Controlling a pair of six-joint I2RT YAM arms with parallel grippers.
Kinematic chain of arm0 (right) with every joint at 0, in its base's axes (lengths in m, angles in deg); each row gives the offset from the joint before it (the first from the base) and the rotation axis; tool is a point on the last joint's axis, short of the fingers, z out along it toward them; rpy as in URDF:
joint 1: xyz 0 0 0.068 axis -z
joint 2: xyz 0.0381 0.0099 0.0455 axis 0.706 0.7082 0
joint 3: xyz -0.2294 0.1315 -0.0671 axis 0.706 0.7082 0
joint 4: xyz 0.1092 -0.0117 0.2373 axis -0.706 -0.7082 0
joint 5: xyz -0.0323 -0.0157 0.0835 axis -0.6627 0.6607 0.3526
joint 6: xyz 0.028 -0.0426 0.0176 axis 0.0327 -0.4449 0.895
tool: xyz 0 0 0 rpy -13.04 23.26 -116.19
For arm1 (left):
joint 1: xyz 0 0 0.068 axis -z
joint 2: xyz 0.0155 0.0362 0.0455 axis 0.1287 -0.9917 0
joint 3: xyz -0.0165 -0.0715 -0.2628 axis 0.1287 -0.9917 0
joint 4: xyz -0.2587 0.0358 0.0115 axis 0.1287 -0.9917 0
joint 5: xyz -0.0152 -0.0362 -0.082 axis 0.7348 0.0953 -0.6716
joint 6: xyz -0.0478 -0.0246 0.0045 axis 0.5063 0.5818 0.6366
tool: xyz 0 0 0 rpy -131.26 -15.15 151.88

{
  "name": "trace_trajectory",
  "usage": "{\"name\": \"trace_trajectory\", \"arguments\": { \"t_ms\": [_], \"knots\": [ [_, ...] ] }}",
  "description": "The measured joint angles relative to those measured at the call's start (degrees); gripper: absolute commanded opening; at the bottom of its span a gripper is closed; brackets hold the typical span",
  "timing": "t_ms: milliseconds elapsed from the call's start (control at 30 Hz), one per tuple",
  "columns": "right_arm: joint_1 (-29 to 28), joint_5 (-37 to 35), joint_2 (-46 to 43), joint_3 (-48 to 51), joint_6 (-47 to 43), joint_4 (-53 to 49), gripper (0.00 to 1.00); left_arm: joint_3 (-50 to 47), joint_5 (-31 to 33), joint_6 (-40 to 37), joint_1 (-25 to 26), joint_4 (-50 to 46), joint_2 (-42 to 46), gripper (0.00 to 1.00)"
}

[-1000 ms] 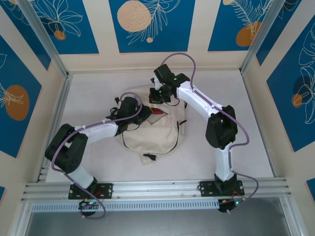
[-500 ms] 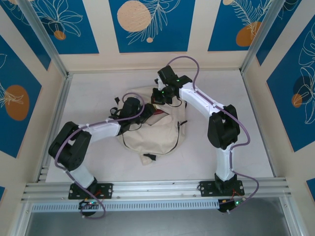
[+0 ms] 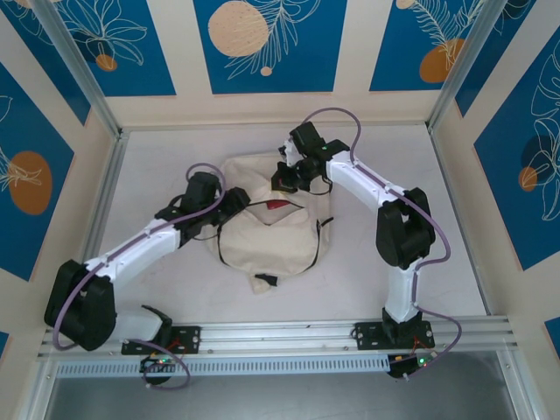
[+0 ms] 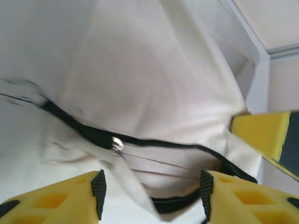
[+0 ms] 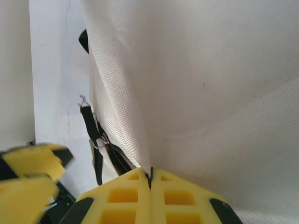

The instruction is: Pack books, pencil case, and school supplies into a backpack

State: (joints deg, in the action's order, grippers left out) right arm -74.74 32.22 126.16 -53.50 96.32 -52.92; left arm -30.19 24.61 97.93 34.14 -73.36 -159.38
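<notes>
Soft cream-white fabric backpack (image 3: 271,241) with black zippers lies flat at the centre of the white table (image 3: 175,149), mouth toward the top of the frame.

A flat dark-red sliver, probably the pencil case (image 3: 278,206), shows inside the open mouth, just below the upper rim.

Right hand (image 3: 284,179) sits at the top edge of the bag. In the right wrist view, right hand (image 5: 150,196) has its yellow pads pressed together, with cream cloth rising straight out of the seam. Judged: clamped on the backpack rim. A black strap with a metal ring (image 5: 96,135) hangs at left of that frame.

Left hand (image 3: 234,201) is at the upper-left edge of the bag. In the left wrist view its fingers (image 4: 51,203) stand apart with nothing between them. The black zipper line (image 4: 140,142) curves across just above them.

Handling, judged:
- The bag is limp and light. It sags and folds, and will not hold its mouth open unaided.
- The cloth is thin enough to pinch.
- Best hold is the zipper-edged rim, one hand on each lip, pulled apart.
- The weave looks grippy rather than slick, and nothing about it looks fragile.

Count: one backpack, one red item in its mouth, two hands.
</notes>
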Motion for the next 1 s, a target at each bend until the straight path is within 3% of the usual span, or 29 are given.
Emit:
{"name": "trace_trajectory", "arguments": {
  "t_ms": [167, 367, 633, 833, 1000],
  "knots": [
    [-0.5, -1.2, 0.1, 0.6, -0.9, -1.9, 0.38, 0.0, 0.3, -3.8, -5.6, -5.4, 2.0, 0.66],
    [-4.6, -13.9, 0.1, -4.3, -2.6, -6.5, 0.49, 0.0, -0.9, -6.8, -11.0, -10.0, 2.0, 0.74],
    [-13.2, -29.3, 0.8, -9.3, -7.8, -7.9, 0.53, -2.0, -3.0, -8.0, -18.3, -12.6, 2.0, 0.88],
    [-17.6, -31.4, 8.0, -19.6, -11.5, -9.3, 0.49, -2.9, -3.2, -8.8, -21.0, -15.4, 2.4, 0.97],
    [-18.9, -31.5, 16.1, -27.6, -13.1, -11.5, 0.46, -3.8, -3.2, -9.4, -21.6, -16.5, 4.2, 0.98]
  ]
}}
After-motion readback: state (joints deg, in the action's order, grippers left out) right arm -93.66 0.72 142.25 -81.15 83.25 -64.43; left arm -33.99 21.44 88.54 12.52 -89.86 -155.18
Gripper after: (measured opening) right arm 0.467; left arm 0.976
